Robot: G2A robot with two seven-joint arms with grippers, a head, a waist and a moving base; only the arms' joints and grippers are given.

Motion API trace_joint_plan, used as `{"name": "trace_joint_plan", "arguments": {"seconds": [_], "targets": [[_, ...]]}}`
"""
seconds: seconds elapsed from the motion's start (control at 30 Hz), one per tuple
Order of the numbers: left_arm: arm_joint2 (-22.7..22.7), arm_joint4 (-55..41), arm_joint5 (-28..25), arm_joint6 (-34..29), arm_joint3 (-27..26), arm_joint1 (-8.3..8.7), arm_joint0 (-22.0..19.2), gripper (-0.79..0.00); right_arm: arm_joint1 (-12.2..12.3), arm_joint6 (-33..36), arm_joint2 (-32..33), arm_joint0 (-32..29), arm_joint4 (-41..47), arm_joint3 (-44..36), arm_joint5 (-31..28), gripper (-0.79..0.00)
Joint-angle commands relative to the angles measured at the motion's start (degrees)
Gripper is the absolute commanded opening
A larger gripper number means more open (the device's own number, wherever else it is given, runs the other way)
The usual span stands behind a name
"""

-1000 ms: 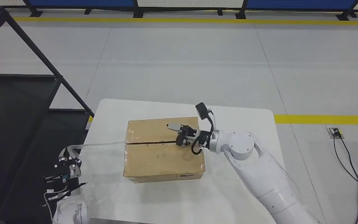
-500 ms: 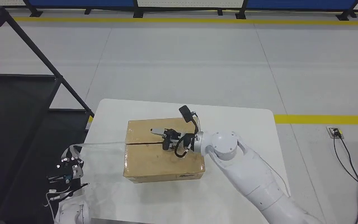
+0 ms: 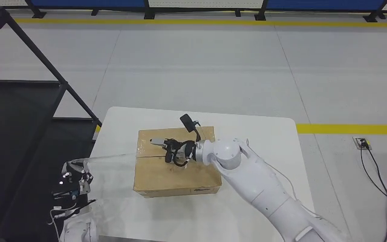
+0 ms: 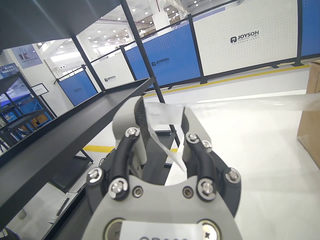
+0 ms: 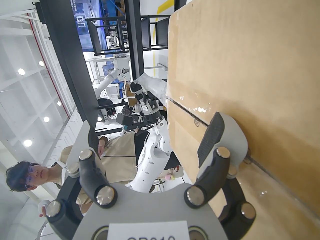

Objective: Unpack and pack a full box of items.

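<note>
Ok so the thing that matters rn is the long strip of clear packing tape (image 3: 109, 157). It runs from the left end of the closed brown cardboard box (image 3: 181, 178), out over the white table (image 3: 260, 133), to the left gripper (image 4: 162, 116), which is off past the table's edge on the robot's left.

The tape is basically weightless, floppy and sticky on one side. Imo it'll curl and glue itself to anything it brushes, incl. itself. Best place to take it is right at the free end, kept taut so it peels in one go w/o tearing. The box is the opposite: stiff, flat top, prob some weight if it's really full, so it should stay put on the table, tho can't confirm that.

Left gripper: jaws partway apart, not clamped. The tape end lies across both fingertips (image 4: 140, 116) and a loose tail hangs down along one of them, so it looks held by stickiness more than squeeze. It could slip off or refuse to let go, hard to say.

Right gripper (image 3: 164, 146) is over the box top, jaws spread wide, holding nothing. One finger (image 5: 220, 136) sits right by the centre seam (image 5: 185, 108) between the two flaps and looks like it's touching the cardboard. The other is clear of it. Both flaps are down, nothing unpacked yet afaict.
</note>
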Motion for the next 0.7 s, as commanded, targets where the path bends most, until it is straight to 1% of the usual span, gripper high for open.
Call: {"name": "trace_joint_plan", "arguments": {"seconds": [0.0, 0.47, 0.67], "targets": [[-0.1, 0.1, 0.0, 0.0, -0.1, 0.0, 0.2, 0.0, -0.4, 0.2, -0.2, 0.4, 0.1, 0.9, -0.3, 0.0], [-0.1, 1.4, 0.2, -0.1, -0.9, -0.11, 0.6, 0.0, -2.8, 1.9, -0.4, 2.5, 0.5, 6.2, -2.3, 0.0], [-0.4, 3.4, -0.3, 0.2, -0.1, 0.05, 1.4, 0.0, -3.5, 2.5, -0.3, 3.2, 0.3, 8.0, -2.6, 0.0]]}}
